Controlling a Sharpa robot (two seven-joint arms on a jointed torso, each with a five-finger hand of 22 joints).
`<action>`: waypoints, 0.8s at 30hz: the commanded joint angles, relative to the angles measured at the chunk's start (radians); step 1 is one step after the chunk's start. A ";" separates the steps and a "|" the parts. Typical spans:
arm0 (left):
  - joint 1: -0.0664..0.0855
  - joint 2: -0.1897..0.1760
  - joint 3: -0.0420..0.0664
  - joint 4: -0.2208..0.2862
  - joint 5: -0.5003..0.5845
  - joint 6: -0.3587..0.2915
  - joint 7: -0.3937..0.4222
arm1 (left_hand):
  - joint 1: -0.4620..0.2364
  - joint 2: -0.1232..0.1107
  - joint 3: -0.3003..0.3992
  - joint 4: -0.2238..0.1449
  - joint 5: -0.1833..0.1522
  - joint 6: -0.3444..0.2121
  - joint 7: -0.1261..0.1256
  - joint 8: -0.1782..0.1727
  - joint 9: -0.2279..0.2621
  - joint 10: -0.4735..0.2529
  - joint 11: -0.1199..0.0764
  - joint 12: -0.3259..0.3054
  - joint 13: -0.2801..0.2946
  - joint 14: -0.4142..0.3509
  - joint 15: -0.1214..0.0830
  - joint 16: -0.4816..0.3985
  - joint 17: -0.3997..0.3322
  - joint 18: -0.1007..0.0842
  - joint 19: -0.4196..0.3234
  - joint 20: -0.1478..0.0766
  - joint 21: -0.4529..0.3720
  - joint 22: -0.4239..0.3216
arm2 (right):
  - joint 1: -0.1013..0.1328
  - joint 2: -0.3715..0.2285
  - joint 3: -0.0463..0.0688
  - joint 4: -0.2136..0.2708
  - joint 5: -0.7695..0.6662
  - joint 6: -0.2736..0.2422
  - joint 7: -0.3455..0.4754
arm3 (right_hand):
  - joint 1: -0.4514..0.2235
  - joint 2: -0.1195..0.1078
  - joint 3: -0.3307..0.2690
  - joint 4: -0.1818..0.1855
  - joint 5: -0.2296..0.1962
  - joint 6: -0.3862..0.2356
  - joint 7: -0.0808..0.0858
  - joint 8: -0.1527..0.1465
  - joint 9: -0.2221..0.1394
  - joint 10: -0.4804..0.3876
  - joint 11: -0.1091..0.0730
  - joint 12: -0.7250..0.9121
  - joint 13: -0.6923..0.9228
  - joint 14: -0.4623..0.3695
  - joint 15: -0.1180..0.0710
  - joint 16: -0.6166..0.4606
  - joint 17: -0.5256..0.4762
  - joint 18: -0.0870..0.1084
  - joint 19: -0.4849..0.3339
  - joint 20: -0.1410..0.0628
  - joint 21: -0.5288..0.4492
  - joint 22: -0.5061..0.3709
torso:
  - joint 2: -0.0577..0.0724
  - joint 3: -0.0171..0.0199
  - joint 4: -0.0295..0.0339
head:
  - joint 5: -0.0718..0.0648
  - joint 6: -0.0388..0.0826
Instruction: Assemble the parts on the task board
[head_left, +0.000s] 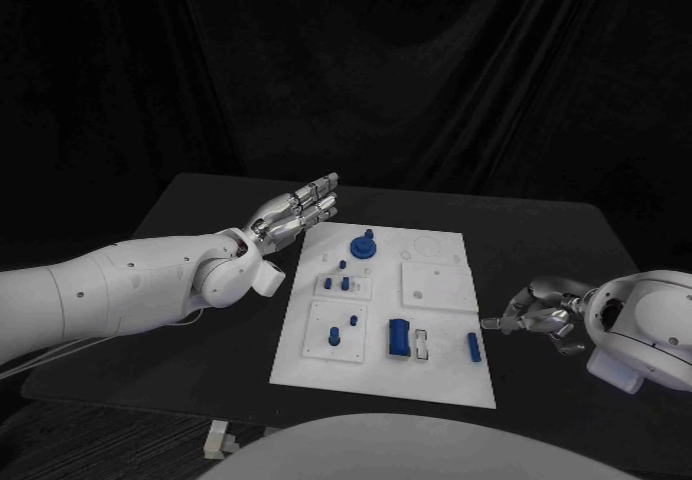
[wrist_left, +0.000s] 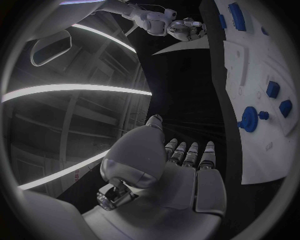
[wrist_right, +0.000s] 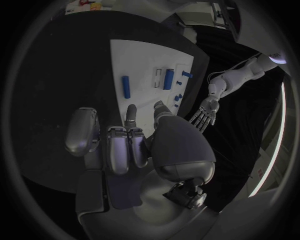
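Observation:
The white task board (head_left: 433, 370) lies mid-table. On it are a round blue part (head_left: 365, 243) at the far end, several small blue pieces (head_left: 338, 283), a blue peg (head_left: 335, 335), a blue block (head_left: 398, 340) and a blue bar (head_left: 472, 346) near the right edge. My left hand (head_left: 296, 212) hovers flat with fingers stretched out, just left of the board's far left corner, holding nothing. My right hand (head_left: 537, 312) is just off the board's right edge, beside the bar, fingers curled in with nothing seen in them. The right wrist view shows the bar (wrist_right: 125, 86) beyond the fingertips (wrist_right: 131, 112).
Black table (head_left: 188, 300) surrounds the board, with open surface on both sides and behind it. A small pale object (head_left: 216, 440) sits below the table's near edge. The left wrist view shows the round part (wrist_left: 249, 119) and my right hand (wrist_left: 187, 29) far off.

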 joint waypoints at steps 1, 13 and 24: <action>-0.002 0.000 0.001 0.000 0.000 0.004 0.012 | 0.010 0.002 0.006 -0.004 0.008 0.002 0.004 0.004 0.001 0.000 0.003 -0.007 -0.001 0.000 0.003 -0.004 -0.001 0.008 -0.001 0.008 -0.003 -0.002 | -0.005 -0.008 -0.001 0.004 -0.163 0.063 -0.062 | 0.003 0.008 -0.005 -0.001 0.007 0.007 0.000 -0.009 -0.010 0.104 -0.005 0.003 0.263 0.097 -0.002 0.002 0.219 0.001 0.011 -0.001 -0.001 0.160 | 0.001 -0.0002 -0.0035 | -0.004 0.000; -0.003 -0.003 0.001 0.002 0.000 0.006 0.011 | 0.017 0.002 0.011 -0.012 0.017 0.002 0.004 0.004 0.001 0.000 0.005 -0.007 -0.001 0.000 0.003 -0.004 -0.001 0.008 -0.001 0.008 -0.003 -0.002 | -0.023 -0.014 -0.003 0.018 -0.246 0.029 -0.054 | 0.049 0.015 0.005 -0.032 -0.004 0.054 -0.003 -0.028 -0.045 0.104 -0.006 0.003 0.263 0.097 -0.007 0.003 0.221 -0.001 0.015 -0.005 0.010 0.162 | 0.001 -0.0006 -0.0018 | -0.020 0.000; -0.004 -0.004 0.001 0.006 0.000 0.010 0.008 | 0.021 0.002 0.014 -0.017 0.022 0.003 0.004 0.004 0.001 0.000 0.006 -0.007 -0.001 0.000 0.003 -0.004 -0.001 0.008 -0.001 0.008 -0.003 -0.002 | -0.052 0.006 -0.003 0.023 -0.261 0.026 -0.067 | 0.052 0.015 0.011 -0.036 0.089 0.091 -0.007 -0.051 -0.074 0.104 -0.009 0.003 0.263 0.098 -0.011 0.004 0.223 0.000 0.014 -0.008 0.003 0.160 | 0.001 -0.0008 -0.0022 | -0.059 0.000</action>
